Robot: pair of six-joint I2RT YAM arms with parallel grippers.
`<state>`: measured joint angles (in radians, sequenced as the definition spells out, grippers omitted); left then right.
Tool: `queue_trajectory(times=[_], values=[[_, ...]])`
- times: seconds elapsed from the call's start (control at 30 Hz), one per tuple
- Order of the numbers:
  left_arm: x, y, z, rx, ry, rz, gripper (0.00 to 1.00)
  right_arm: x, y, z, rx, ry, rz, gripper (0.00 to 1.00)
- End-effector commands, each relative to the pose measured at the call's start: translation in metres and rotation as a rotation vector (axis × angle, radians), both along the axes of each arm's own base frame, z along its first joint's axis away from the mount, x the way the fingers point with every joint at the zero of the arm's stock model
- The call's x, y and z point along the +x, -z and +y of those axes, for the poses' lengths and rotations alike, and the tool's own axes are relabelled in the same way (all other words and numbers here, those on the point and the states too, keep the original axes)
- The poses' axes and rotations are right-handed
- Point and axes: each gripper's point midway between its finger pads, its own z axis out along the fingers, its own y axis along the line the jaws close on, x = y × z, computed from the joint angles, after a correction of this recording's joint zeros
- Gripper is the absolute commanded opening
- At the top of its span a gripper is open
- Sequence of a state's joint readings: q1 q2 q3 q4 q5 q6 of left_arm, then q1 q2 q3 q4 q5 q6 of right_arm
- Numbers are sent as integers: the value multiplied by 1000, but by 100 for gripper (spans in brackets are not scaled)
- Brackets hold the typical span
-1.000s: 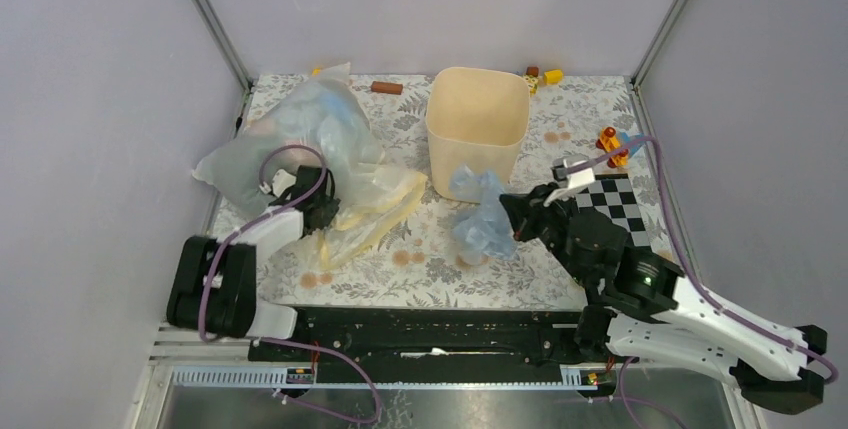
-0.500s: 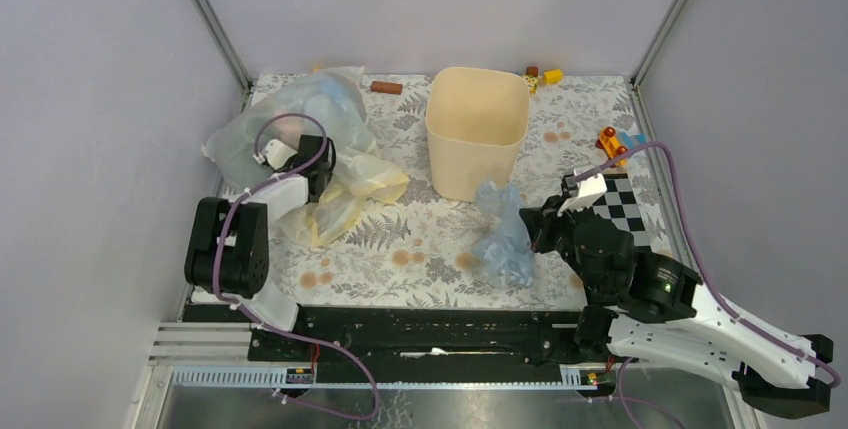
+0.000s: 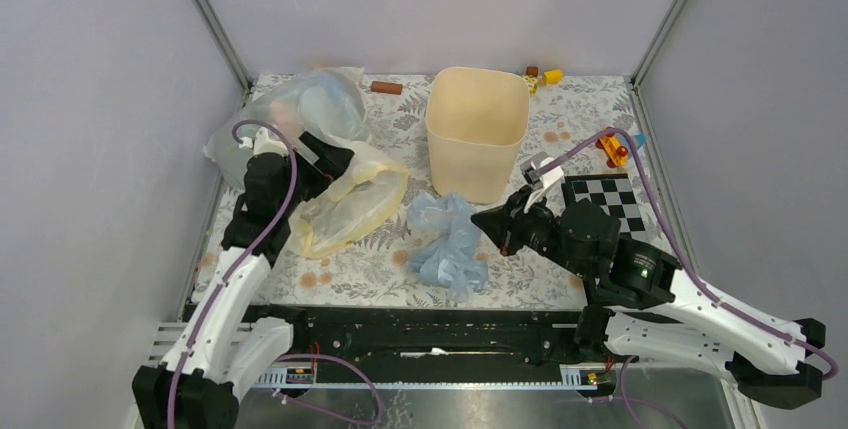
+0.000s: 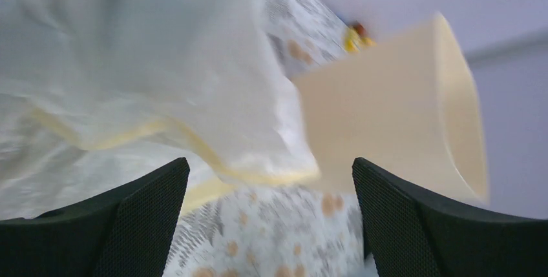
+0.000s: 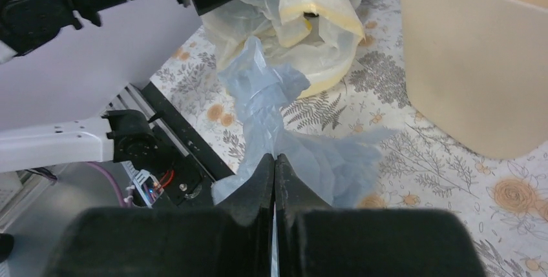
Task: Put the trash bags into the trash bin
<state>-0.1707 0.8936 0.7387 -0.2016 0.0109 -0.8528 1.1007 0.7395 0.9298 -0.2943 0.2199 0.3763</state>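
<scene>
Since a second ago the left gripper (image 3: 322,161) has sprung wide open above the pale yellow bag (image 3: 350,204), and the right gripper (image 3: 482,220) has moved the blue trash bag (image 3: 447,241) leftward. The right gripper's fingers are pinched tight on the bag's right edge. The bag hangs crumpled over the floral table (image 3: 385,264), just near of the trash bin (image 3: 478,139) and outside it. Left of it lies the yellow bag, against the bulky clear bag (image 3: 300,114) at far left.
</scene>
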Motion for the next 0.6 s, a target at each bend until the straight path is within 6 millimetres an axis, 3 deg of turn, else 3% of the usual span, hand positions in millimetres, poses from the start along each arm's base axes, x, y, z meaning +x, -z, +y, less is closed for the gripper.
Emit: queue_trajectory(times=[0.0, 0.17, 0.3, 0.43, 0.57], values=[[-46, -18, -70, -67, 477, -133, 99, 16, 35, -3, -69, 89, 8, 0], [-90, -5, -112, -191, 671, -185, 99, 22, 98, -9, -213, 135, 69, 0], [-119, 9, -140, -167, 792, -203, 99, 15, 133, -8, -294, 109, 128, 0], [-133, 20, -158, -124, 878, -188, 99, 7, 147, -2, -320, 56, 167, 0], [-134, 32, -171, -83, 906, -154, 99, 2, 146, 4, -311, 16, 177, 0]])
